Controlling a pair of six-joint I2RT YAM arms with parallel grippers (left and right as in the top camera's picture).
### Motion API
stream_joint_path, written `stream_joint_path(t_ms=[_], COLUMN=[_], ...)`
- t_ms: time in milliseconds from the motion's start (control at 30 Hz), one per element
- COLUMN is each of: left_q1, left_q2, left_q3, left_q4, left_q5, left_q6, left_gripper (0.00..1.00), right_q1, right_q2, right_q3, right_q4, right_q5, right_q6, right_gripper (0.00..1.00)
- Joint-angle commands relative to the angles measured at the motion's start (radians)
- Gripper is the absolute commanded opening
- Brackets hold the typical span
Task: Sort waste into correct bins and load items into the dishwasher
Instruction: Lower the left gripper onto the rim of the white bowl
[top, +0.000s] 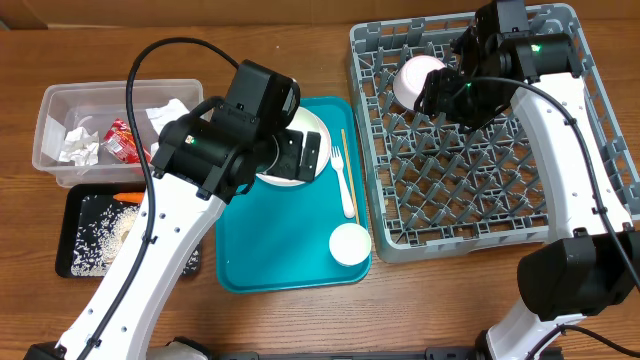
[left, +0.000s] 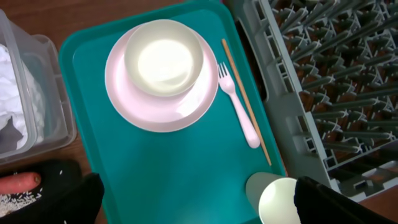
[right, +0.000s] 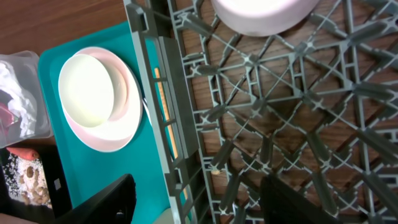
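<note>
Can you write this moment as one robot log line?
left claw: open, over teal tray | right claw: open, over rack | bowl: in rack

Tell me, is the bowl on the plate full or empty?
Empty. The bowl on the plate shows only its bare, shiny white inside, with no food in it.
</note>
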Motion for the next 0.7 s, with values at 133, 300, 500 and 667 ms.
stream_joint_path(t_ms=[133, 300, 500, 667], left_q1=[0.002, 0.002, 0.002, 0.031], left_q2=[-0.002, 0.034, 0.166, 0.308], left_q3=[0.021, 0.019, 0.019, 0.019], left_q4=[0.095, 0.137, 0.18, 0.262], left_q5=[-0.018, -0.107, -0.243, -0.313], left_q6=[0.001, -0.051, -0.139, -0.216], left_gripper=[1.0, 0.99, 0.82, 0.73], right_q1=[0.0, 0.0, 0.0, 0.0], right_q2=[0.001, 0.001, 0.001, 0.001], right_q3=[0.003, 0.003, 0.003, 0.002], right_q4=[-0.042, -0.057, -0.058, -0.07], right_q5=[-0.012, -0.005, -0.005, 0.018], right_q6=[-0.002, -0.002, -0.001, -0.001], right_gripper=[0.68, 0.68, 0.69, 0.69])
